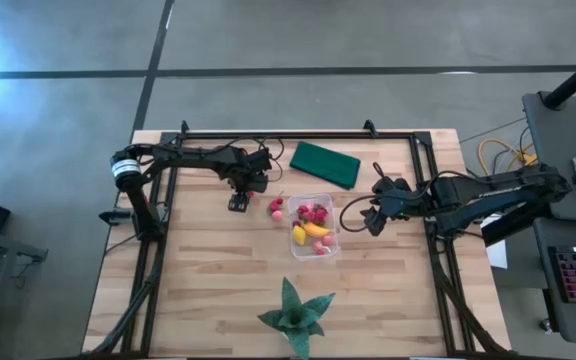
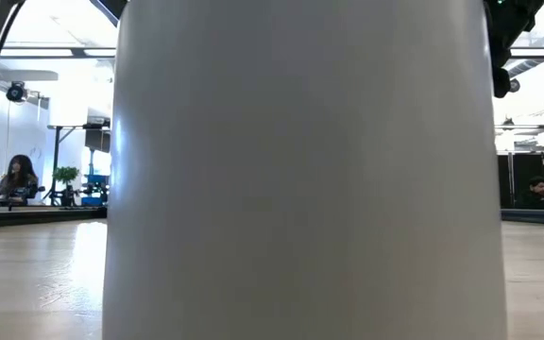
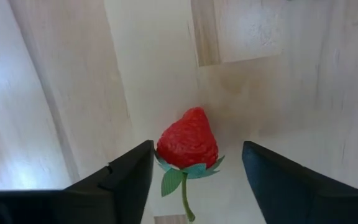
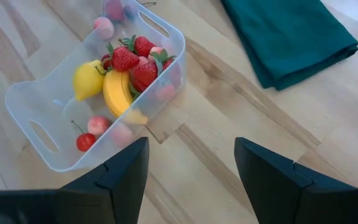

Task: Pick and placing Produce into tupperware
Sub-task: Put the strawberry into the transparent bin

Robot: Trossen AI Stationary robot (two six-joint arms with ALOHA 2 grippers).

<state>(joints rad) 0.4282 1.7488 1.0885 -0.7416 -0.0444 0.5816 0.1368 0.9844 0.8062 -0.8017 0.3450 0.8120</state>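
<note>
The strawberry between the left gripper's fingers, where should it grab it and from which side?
Grip the strawberry across its wide red body, above the leaves. It lies on the table, so coming from above suits it; the left gripper is open, one finger either side, already straddling it.

Clear tub (image 4: pixel 166 37) is sitting mid-table, w/ a banana (image 4: pixel 118 93), lemon (image 4: pixel 89 79), strawberries (image 4: pixel 135 65) & cherries (image 4: pixel 87 140) lying inside. A red strawberry (image 3: pixel 188 140) w/ green leaves is lying on the wood; pink pieces (image 1: pixel 276 208) are resting just beside the tub.
</note>
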